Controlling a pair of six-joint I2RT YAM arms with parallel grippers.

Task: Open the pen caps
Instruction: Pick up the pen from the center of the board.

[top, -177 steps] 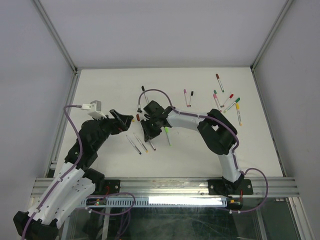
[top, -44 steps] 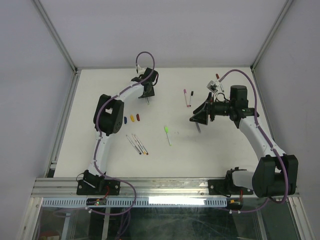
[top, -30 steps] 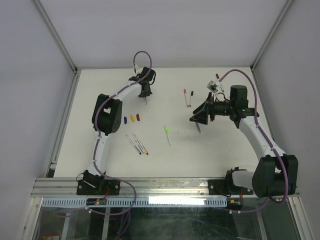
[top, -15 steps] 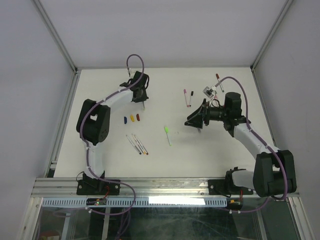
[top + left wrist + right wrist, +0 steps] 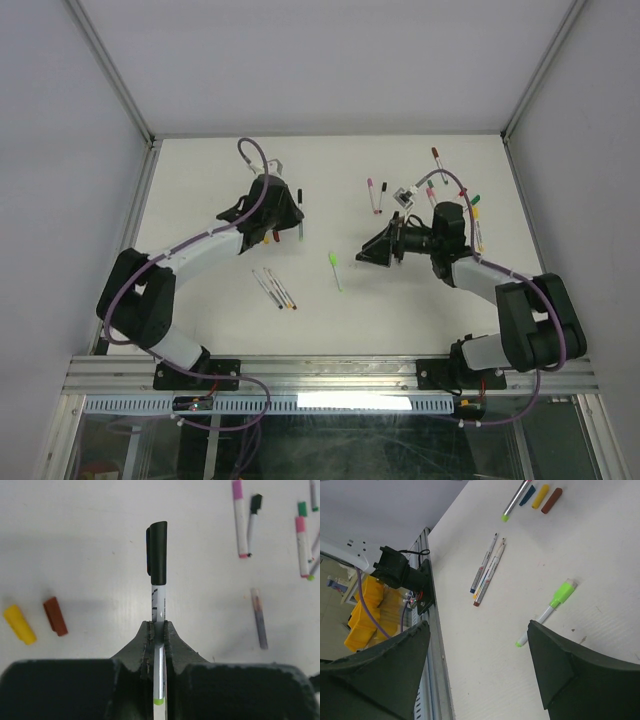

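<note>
My left gripper (image 5: 158, 627) is shut on the grey-white barrel of a pen (image 5: 158, 600) whose black cap (image 5: 159, 552) is still on and points away from the jaws. In the top view that gripper (image 5: 289, 214) holds the pen (image 5: 300, 215) above the table left of centre. Loose yellow (image 5: 19, 624) and dark red (image 5: 55, 616) pen caps lie on the table to its left. My right gripper (image 5: 479, 626) is open and holds nothing; it hovers (image 5: 372, 252) near a pen with a light green cap (image 5: 562, 594).
Three uncapped pen barrels (image 5: 276, 288) lie side by side near the front left. Several capped pens (image 5: 455, 205) are scattered at the back right, two more (image 5: 376, 195) behind the right gripper. One grey uncapped barrel (image 5: 259, 617) lies alone. The table's metal front rail (image 5: 427, 605) runs along the near edge.
The left arm has swung back from the far side toward the table's middle, carrying the black-capped pen. The right gripper has moved left and nearer and has opened wider.
</note>
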